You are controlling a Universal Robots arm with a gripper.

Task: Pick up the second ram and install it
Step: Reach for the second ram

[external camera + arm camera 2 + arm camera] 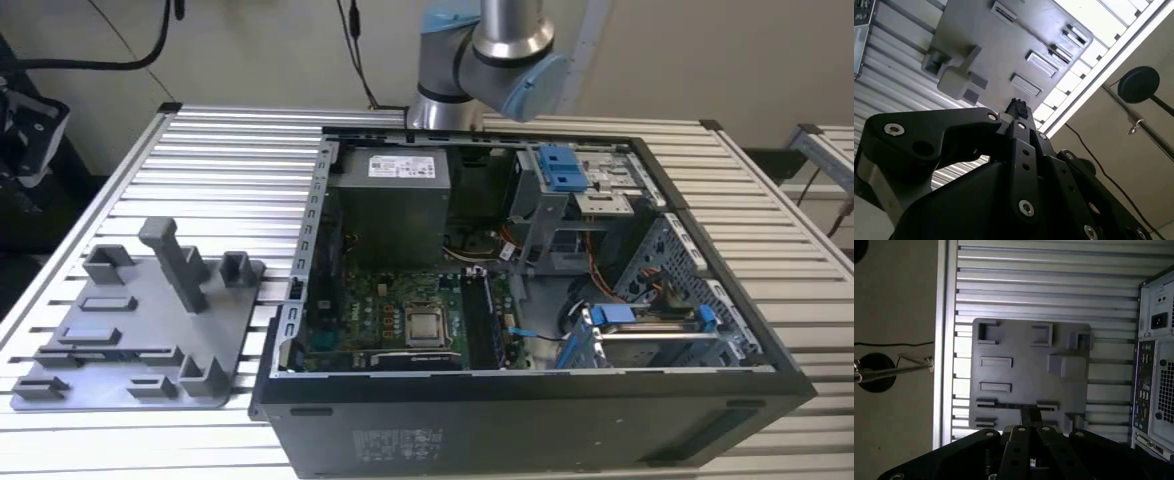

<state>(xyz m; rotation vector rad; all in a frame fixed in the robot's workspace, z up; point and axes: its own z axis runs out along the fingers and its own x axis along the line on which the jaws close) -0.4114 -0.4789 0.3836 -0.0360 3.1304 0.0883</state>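
Ram stick: standing on edge in the holders of the grey tray.
Grey tray: on the counter, beside the open computer case.
End effector: fingers together, holding nothing, apart from the ram stick.

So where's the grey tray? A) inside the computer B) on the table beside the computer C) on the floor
B: the tray lies on the slatted table, at the exterior view's left of the open computer.
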